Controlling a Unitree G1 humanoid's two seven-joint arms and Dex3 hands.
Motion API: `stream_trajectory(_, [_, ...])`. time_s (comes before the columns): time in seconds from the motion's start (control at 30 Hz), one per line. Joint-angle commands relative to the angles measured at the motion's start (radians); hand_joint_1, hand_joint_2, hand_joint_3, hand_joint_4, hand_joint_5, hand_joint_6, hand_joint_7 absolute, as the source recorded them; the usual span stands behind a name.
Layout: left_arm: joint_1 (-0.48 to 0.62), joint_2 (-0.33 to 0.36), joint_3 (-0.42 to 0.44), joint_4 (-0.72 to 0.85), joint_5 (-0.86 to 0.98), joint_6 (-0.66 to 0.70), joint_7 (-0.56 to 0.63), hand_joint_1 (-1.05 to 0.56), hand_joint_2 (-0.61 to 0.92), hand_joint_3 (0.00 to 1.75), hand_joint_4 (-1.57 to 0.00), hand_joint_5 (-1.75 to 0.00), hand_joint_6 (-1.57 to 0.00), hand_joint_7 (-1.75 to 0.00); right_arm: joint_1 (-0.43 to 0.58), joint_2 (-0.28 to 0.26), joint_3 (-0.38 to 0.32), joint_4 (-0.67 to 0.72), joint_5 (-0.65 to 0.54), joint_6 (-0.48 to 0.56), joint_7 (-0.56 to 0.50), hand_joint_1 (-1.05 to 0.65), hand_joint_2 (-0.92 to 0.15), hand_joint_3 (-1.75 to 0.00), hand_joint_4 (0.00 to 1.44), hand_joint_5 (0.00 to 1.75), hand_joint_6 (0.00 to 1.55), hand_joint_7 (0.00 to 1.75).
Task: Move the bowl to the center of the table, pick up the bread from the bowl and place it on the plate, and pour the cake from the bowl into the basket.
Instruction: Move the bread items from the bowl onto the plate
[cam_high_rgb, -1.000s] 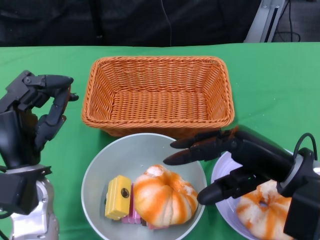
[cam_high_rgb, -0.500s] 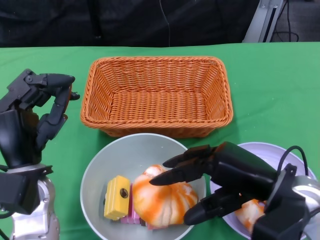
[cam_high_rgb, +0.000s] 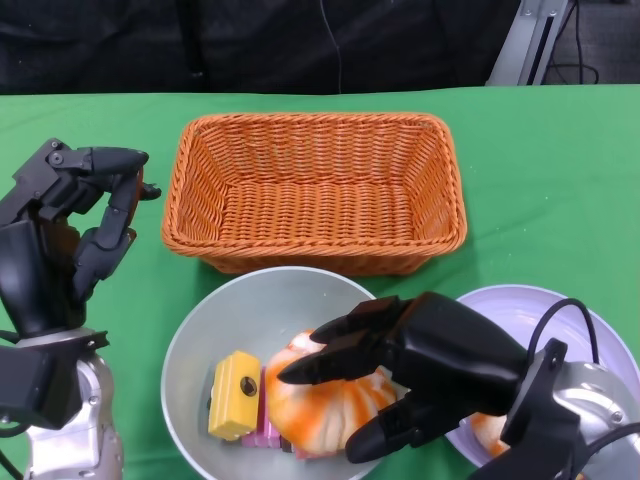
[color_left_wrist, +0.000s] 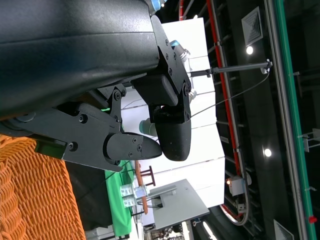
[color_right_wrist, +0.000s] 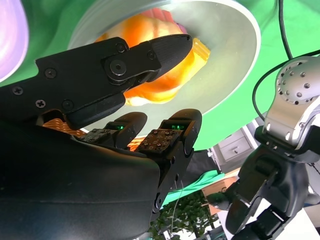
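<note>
A grey-green bowl (cam_high_rgb: 200, 335) stands at the table's near edge, in front of the basket. It holds an orange-and-white bread (cam_high_rgb: 315, 410), a yellow cake block (cam_high_rgb: 235, 380) and a pink piece (cam_high_rgb: 265, 432). My right hand (cam_high_rgb: 420, 365) reaches into the bowl from the right, with its fingers spread over the bread's top and near side; in the right wrist view one finger (color_right_wrist: 150, 52) lies across the bread (color_right_wrist: 155, 87). A lilac plate (cam_high_rgb: 545, 310) sits to the right of the bowl. My left hand (cam_high_rgb: 75, 220) is raised at the far left, fingers loosely curved and holding nothing.
An orange wicker basket (cam_high_rgb: 315, 190) stands empty behind the bowl, mid-table. A second bread (cam_high_rgb: 482, 430) lies on the plate, mostly hidden by my right forearm. Green cloth covers the table, and a cable (cam_high_rgb: 560, 315) loops over the right wrist.
My right hand has moved left from above the plate into the bowl and now spans the bread. The left hand, bowl and basket have not moved.
</note>
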Motion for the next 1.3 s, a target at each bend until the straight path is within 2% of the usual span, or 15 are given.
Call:
stream_trajectory(0.03, [0.010,0.010,0.003,0.017,0.003,-0.007,0.001,-0.15,0.92,0.34,-0.77,-1.31,-0.87,-0.93,0.010,-0.008,0.013,-0.005,-0.011,0.008,-0.023,-0.89,-0.92,-0.04,0.84,0.09,0.65,0.00])
stream_trajectory(0.33, [0.005,0.008,0.004,0.027,0.013,-0.006,0.014,-0.15,0.92,0.34,-0.78,-1.29,-0.89,-0.93,0.007,-0.019,0.030,-0.031,-0.039,0.045,-0.028,-0.88,-0.92,-0.04,0.86,0.10,0.58,0.00])
stream_trajectory(0.63, [0.000,0.012,0.009,0.045,0.026,-0.024,0.020,-0.16,0.92,0.33,-0.76,-1.31,-0.87,-0.96,0.009,-0.038,0.032,-0.065,-0.102,0.071,-0.054,-0.90,-0.92,-0.07,0.92,0.14,0.60,0.01])
stream_trajectory(0.83, [-0.002,0.012,0.010,0.048,0.020,-0.024,0.016,-0.17,0.92,0.32,-0.77,-1.32,-0.87,-0.98,0.011,-0.062,0.026,-0.110,-0.112,0.101,-0.043,-0.90,-0.92,-0.10,0.92,0.15,0.60,0.01])
stream_trajectory(1.17, [-0.006,0.015,0.011,0.063,0.035,-0.038,0.023,-0.17,0.92,0.33,-0.75,-1.33,-0.86,-0.98,0.027,-0.093,0.016,-0.175,-0.091,0.128,-0.029,-0.91,-0.92,-0.08,0.93,0.20,0.62,0.01])
stream_trajectory(1.3, [-0.007,0.010,0.010,0.062,0.029,-0.039,0.020,-0.17,0.92,0.33,-0.75,-1.33,-0.86,-0.98,0.020,-0.096,0.021,-0.160,-0.036,0.109,-0.006,-0.88,-0.92,-0.07,0.93,0.22,0.62,0.01])
